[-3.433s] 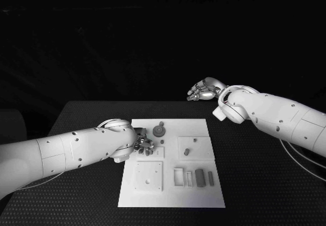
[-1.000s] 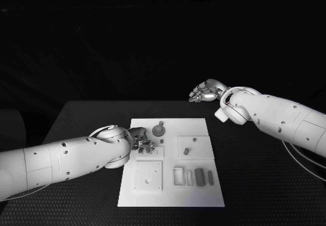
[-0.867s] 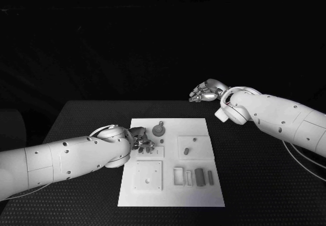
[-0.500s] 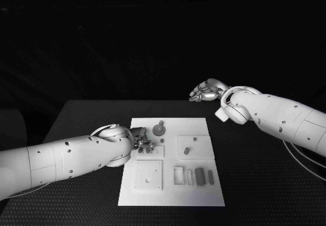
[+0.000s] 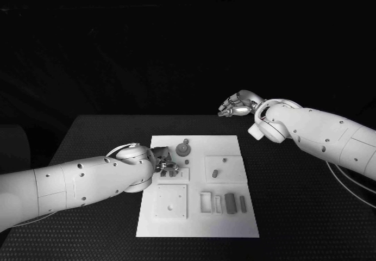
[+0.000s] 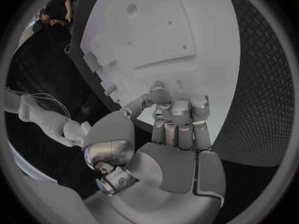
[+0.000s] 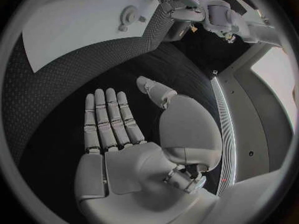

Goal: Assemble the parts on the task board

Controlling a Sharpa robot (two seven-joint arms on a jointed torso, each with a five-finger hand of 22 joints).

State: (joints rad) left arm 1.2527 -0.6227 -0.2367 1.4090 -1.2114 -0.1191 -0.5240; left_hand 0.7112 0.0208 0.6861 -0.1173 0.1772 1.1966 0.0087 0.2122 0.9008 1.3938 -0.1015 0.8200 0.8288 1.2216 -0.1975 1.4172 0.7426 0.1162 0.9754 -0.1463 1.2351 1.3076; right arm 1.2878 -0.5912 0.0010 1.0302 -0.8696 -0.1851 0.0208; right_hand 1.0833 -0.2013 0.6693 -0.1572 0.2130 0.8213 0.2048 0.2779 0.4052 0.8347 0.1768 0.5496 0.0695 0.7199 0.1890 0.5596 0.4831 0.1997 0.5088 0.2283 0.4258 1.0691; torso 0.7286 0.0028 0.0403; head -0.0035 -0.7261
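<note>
While our left hand (image 5: 163, 166) is hanging over the task board (image 5: 200, 228), its fingers (image 6: 179, 115) are curling together above a small part (image 5: 214, 174) just beyond them. Farther off, our right hand (image 5: 237, 104) is hovering past the counter (image 5: 298, 217), fingers (image 7: 107, 115) held open, holding nothing.

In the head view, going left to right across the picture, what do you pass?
Left arm → left hand → task board → right hand → right arm.
</note>
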